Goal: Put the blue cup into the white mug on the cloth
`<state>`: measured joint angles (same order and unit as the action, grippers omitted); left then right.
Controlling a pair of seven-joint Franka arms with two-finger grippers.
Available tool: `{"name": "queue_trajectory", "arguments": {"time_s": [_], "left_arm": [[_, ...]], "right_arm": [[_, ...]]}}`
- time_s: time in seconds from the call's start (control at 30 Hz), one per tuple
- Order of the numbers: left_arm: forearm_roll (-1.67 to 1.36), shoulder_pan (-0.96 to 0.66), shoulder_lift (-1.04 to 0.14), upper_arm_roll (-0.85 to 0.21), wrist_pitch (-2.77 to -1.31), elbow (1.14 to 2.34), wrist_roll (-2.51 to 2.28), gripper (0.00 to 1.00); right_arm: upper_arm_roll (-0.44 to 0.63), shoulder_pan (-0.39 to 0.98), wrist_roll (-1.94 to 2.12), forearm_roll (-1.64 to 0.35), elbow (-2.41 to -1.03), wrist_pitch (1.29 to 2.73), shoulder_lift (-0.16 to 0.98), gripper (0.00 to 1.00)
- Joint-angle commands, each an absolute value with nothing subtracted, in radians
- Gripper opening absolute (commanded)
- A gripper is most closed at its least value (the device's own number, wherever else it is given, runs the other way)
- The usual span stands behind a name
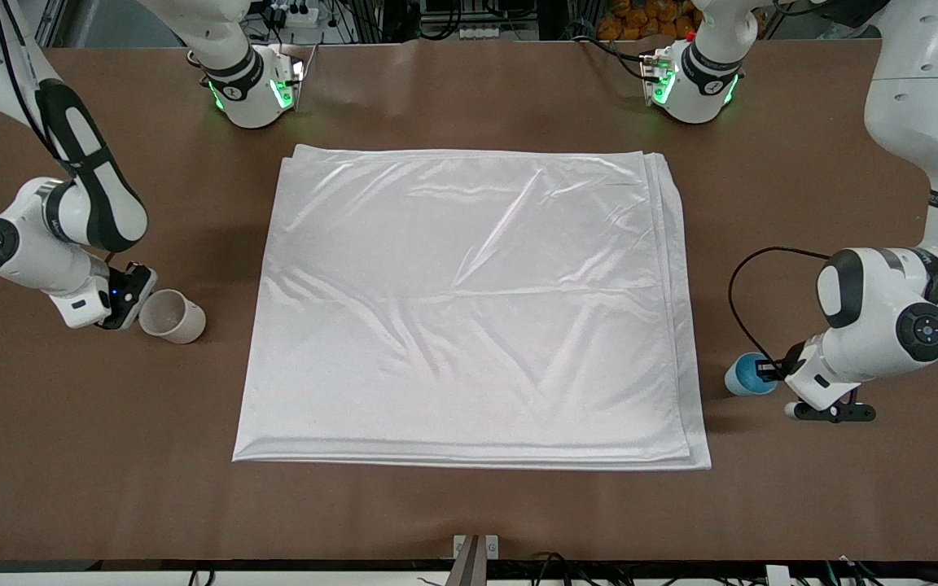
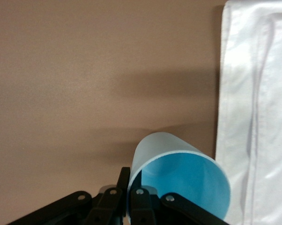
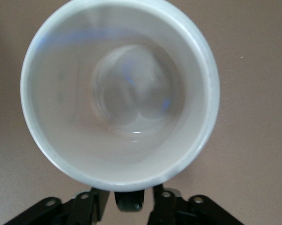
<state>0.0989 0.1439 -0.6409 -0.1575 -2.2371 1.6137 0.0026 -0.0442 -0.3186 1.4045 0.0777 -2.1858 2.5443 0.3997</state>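
Two grippers are working at the two ends of the cloth (image 1: 469, 309), and neither cup is on it yet. Toward the right arm's end of the table, just off the cloth's edge, the right gripper (image 1: 129, 305) is closing around the black handle of the white mug (image 1: 173, 316); in the right wrist view the handle sits between the fingers, but whether they are already pressing it I cannot tell. The mug is leaning a little, so this grip should be firm before any lift, otherwise the mug may swing on its handle.

At the left arm's end, also just off the cloth, the left gripper (image 2: 129, 199) is clamping the rim wall of the blue cup (image 2: 183, 180), one finger inside and one outside. The cup is tilting in this hold. I think the mug should go onto the cloth first and stand upright, and only then should the cup be brought over its mouth.
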Motion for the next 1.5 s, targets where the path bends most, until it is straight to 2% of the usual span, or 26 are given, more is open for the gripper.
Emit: {"name": "queue_trajectory", "arguments": {"time_s": [0.0, 0.1, 0.23, 0.37, 0.57, 0.83, 1.1, 1.47], "left_arm": [[0.12, 0.14, -0.591, -0.164, -2.184, 1.618, 0.003, 0.0], [0.11, 0.14, -0.566, -0.166, -2.14, 1.618, 0.003, 0.0], [0.109, 0.14, -0.517, -0.193, -2.076, 1.618, -0.003, 0.0], [0.109, 0.14, -0.46, -0.207, -2.011, 1.609, -0.005, 0.0], [0.089, 0.147, -0.425, -0.252, -1.861, 1.528, -0.008, 0.0], [0.086, 0.137, -0.394, -0.261, -1.796, 1.494, -0.015, 0.0], [0.081, 0.135, -0.382, -0.27, -1.786, 1.491, -0.015, 0.0], [0.077, 0.135, -0.367, -0.296, -1.784, 1.47, -0.017, 0.0]], "right_arm": [[-0.057, -0.35, 1.43, 0.092, -2.187, 2.556, 0.402, 0.26], [-0.057, -0.353, 1.434, 0.091, -2.184, 2.556, 0.4, 0.12], [-0.058, -0.353, 1.437, 0.089, -2.183, 2.554, 0.394, 0.0], [-0.06, -0.359, 1.46, 0.086, -2.178, 2.553, 0.379, 0.0], [-0.067, -0.399, 1.525, 0.08, -2.166, 2.54, 0.35, 0.0], [-0.077, -0.396, 1.557, 0.061, -2.154, 2.5, 0.298, 0.0], [-0.222, -0.391, 1.534, 0.061, -2.079, 2.392, 0.295, 0.0], [-0.383, -0.298, 1.307, 0.064, -2.074, 2.375, 0.293, 0.0]]}}
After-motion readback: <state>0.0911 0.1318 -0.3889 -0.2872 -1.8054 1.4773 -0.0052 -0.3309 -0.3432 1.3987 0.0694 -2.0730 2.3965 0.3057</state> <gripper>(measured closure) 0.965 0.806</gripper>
